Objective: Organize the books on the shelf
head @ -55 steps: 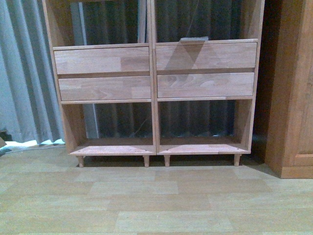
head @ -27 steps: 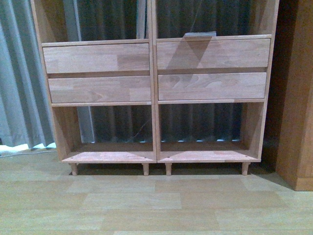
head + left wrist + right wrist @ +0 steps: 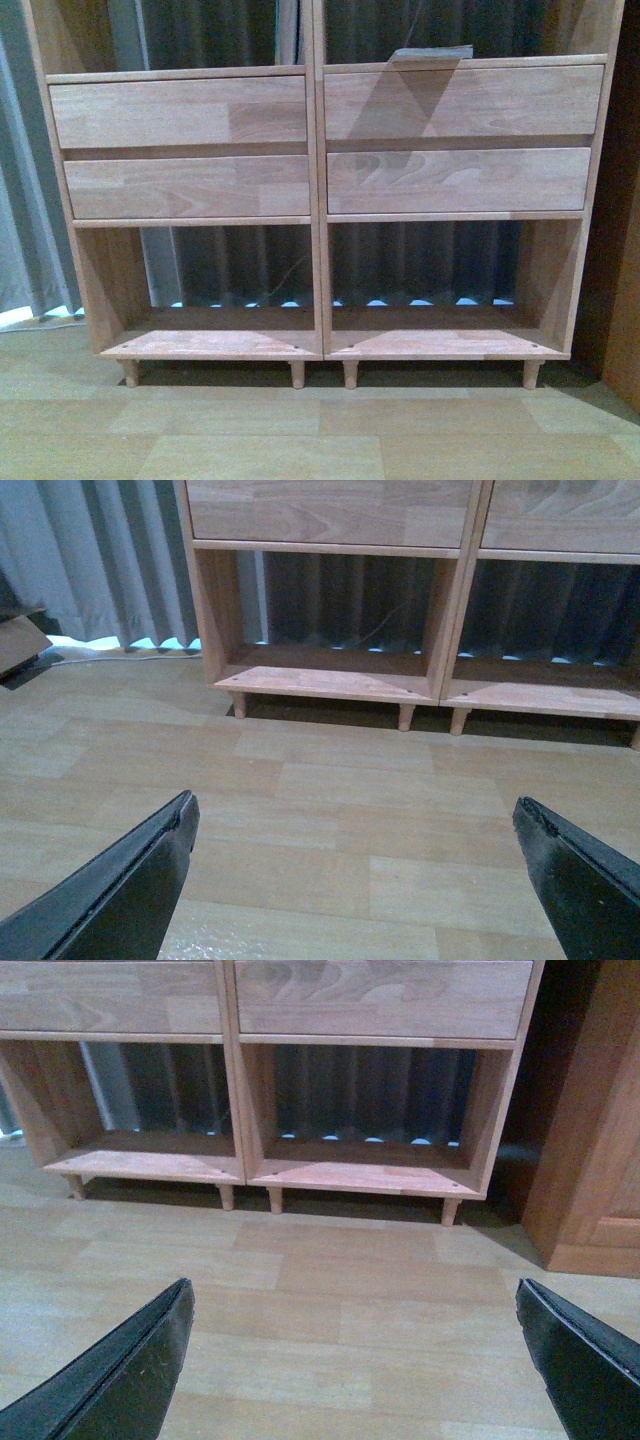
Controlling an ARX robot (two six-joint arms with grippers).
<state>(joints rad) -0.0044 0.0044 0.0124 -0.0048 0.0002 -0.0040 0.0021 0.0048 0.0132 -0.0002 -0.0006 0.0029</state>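
Observation:
The light-wood shelf [image 3: 318, 200] fills the front view, with two drawer fronts per column and open, backless bottom compartments that hold nothing. On the board above the right drawers lies a flat thing with a greyish edge [image 3: 432, 52]; I cannot tell if it is a book. Upright books show in part at the right end of the board above the left drawers. My left gripper [image 3: 352, 815] is open and empty over the floor, short of the shelf's left column [image 3: 330, 675]. My right gripper [image 3: 353, 1295] is open and empty over the floor, short of the right column [image 3: 365, 1175]. Neither arm shows in the front view.
Grey curtains [image 3: 25, 200] hang behind and to the left of the shelf. An orange-toned wooden cabinet [image 3: 595, 1130] stands close to the shelf's right side. A dark object [image 3: 15, 650] sits on the floor at the left. Wood-plank floor [image 3: 320, 440] lies before the shelf.
The shelf has grown larger in the front view, so the view has moved closer to it. The orange cabinet has slid almost out at the right edge.

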